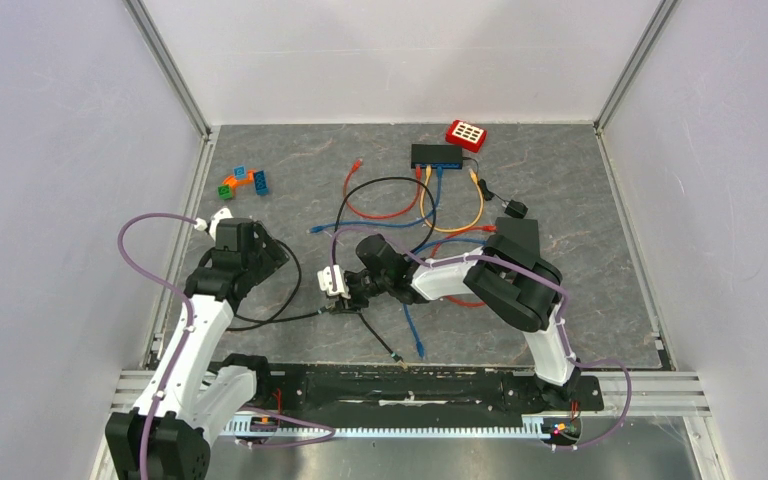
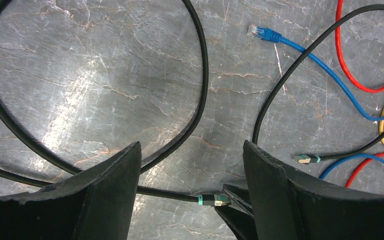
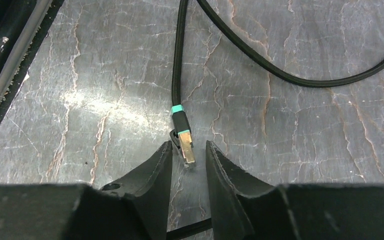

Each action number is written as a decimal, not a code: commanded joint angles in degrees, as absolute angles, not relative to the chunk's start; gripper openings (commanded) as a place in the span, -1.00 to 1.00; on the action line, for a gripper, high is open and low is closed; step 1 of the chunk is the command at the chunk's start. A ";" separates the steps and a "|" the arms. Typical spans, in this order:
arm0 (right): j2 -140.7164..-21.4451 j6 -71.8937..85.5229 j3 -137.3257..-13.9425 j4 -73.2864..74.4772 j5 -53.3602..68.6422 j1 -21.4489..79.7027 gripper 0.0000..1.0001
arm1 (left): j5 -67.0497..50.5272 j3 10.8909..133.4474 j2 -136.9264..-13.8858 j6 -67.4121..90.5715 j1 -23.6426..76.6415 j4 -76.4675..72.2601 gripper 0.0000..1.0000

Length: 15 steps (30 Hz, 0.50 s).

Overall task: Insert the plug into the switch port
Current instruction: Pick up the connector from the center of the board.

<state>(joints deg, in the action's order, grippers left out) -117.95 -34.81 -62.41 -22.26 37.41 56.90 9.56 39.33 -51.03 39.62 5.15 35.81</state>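
Between your right gripper's (image 3: pixel 188 147) narrowly parted jaws lies the plug (image 3: pixel 181 131), seemingly not yet clamped. Close squarely on its body, not the cable (image 3: pixel 179 60). Your left gripper (image 2: pixel 191 146) hangs wide open and empty. Far back waits the switch (image 1: pixel 436 154).

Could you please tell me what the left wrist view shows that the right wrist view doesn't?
Only the left wrist view: the wide-open left gripper, a blue plug, a red cable and a second black plug. Only the right wrist view: a dark rail and the right gripper, narrowly parted, flanking a plug's tip. Both: that teal-banded plug and black cable on the grey table.
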 commanded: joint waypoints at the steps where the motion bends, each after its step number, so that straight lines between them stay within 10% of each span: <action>1: -118.58 -34.75 -61.85 -24.34 37.82 57.23 -0.38 | 8.49 39.12 -50.89 38.46 4.83 32.55 0.57; 15: -111.96 -15.38 -57.63 -35.99 40.89 54.50 -1.00 | -2.65 32.96 -46.46 24.80 4.83 16.79 0.46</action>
